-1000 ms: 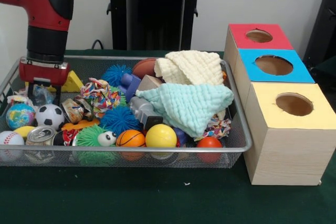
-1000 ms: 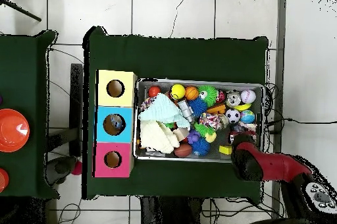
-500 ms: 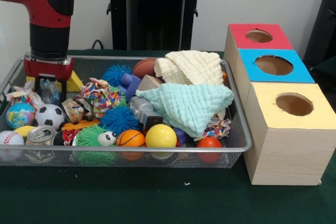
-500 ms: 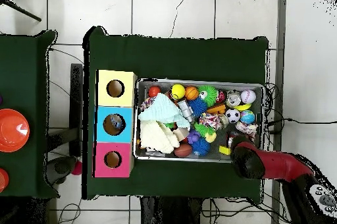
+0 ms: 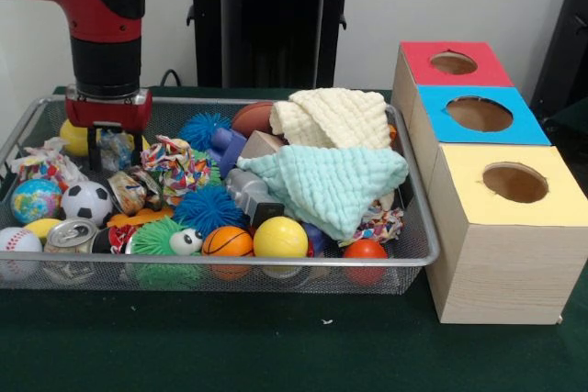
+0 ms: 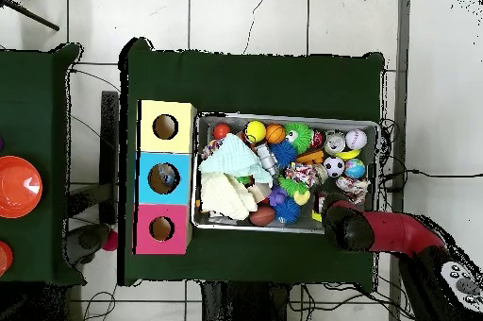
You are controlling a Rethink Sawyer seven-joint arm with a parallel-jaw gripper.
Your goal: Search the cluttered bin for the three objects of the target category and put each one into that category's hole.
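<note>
At the left rear of the wire bin [image 5: 418, 227], I see the gripper [image 5: 112, 147] lifted above the clutter, its fingers pinching a crinkled clear wrapper [image 5: 115, 148]. A yellow ball [image 5: 73, 138] sits just behind it. Near the front rim lie a baseball [image 5: 18, 243], a soccer ball [image 5: 88, 202], a mini basketball [image 5: 228, 242] and a yellow ball [image 5: 280, 238]. 2 cloths, cream [image 5: 333, 117] and mint [image 5: 329, 181], cover the right side. Beside the bin stands the box with 3 holes: red [image 5: 454, 62], blue [image 5: 479, 113], yellow [image 5: 514, 182].
</note>
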